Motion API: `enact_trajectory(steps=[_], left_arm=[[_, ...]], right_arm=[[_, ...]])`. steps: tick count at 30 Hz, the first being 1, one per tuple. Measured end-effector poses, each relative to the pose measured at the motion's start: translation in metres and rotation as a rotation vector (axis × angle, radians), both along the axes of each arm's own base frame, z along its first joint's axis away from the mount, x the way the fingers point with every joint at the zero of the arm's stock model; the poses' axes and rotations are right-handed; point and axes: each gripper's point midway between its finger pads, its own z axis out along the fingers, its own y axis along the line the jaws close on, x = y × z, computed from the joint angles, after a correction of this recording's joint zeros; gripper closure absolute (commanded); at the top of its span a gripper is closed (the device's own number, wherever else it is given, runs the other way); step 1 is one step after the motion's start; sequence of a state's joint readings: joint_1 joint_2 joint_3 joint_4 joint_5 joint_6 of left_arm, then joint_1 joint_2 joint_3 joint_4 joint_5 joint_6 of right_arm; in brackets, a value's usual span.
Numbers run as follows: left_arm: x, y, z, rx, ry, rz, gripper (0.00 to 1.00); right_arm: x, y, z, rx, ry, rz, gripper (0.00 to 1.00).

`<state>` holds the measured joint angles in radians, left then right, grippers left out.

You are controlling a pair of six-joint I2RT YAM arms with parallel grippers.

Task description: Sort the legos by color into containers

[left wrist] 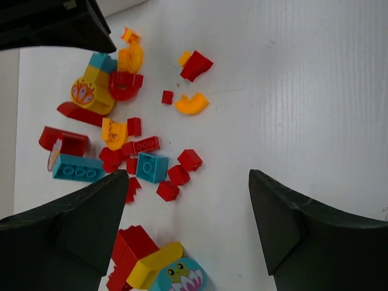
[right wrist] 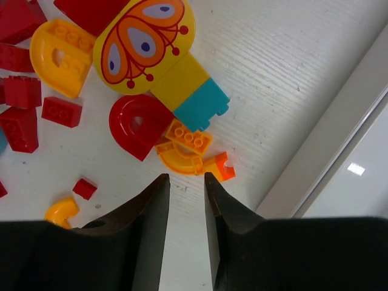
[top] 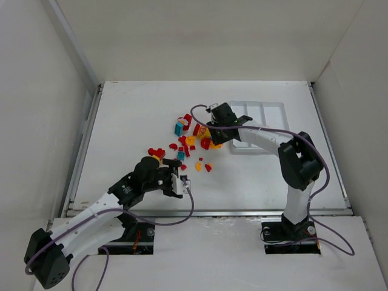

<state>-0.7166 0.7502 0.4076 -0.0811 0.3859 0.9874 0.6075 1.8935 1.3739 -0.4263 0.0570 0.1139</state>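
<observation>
The legos (top: 191, 142) lie scattered mid-table in red, orange-yellow and teal. The white tray (top: 260, 115) with its compartments stands just right of them. My right gripper (top: 212, 134) hovers at the pile's right edge, jaws narrowly apart and empty (right wrist: 186, 177), just short of an orange curved piece (right wrist: 182, 159) and a red arch (right wrist: 136, 124). My left gripper (top: 180, 179) is wide open and empty (left wrist: 187, 182) over bare table at the pile's near side, with small red bricks (left wrist: 168, 190) and a teal brick (left wrist: 151, 167) near its left finger.
A yellow butterfly-print piece (right wrist: 142, 42) and a teal frog-print piece (left wrist: 179, 273) lie in the pile. The tray's rim (right wrist: 339, 151) runs close on the right of my right gripper. White walls surround the table (top: 133, 121).
</observation>
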Motion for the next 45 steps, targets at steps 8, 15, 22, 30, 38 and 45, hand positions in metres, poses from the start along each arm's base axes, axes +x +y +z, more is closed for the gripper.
enact_trajectory(steps=[8,15,22,30,38,45], left_arm=[[0.008,0.013,-0.002,-0.067,0.061,0.181,0.23],[0.008,0.019,-0.007,-0.088,0.097,0.248,0.22],[0.01,0.02,-0.006,-0.096,0.098,0.271,0.22],[0.011,0.021,-0.006,-0.094,0.095,0.279,0.2],[0.012,0.022,-0.006,-0.091,0.091,0.283,0.2],[0.012,0.022,-0.007,-0.091,0.09,0.283,0.2]], right_arm=[[0.004,-0.008,-0.011,-0.063,0.005,-0.008,0.62],[0.006,-0.019,-0.026,-0.155,0.025,-0.008,0.62],[0.01,-0.022,-0.029,-0.193,0.022,0.0,0.62],[0.015,-0.021,-0.03,-0.219,0.017,0.034,0.63],[0.016,-0.021,-0.031,-0.206,0.026,0.051,0.64],[0.014,-0.024,-0.033,-0.132,0.063,0.049,0.67]])
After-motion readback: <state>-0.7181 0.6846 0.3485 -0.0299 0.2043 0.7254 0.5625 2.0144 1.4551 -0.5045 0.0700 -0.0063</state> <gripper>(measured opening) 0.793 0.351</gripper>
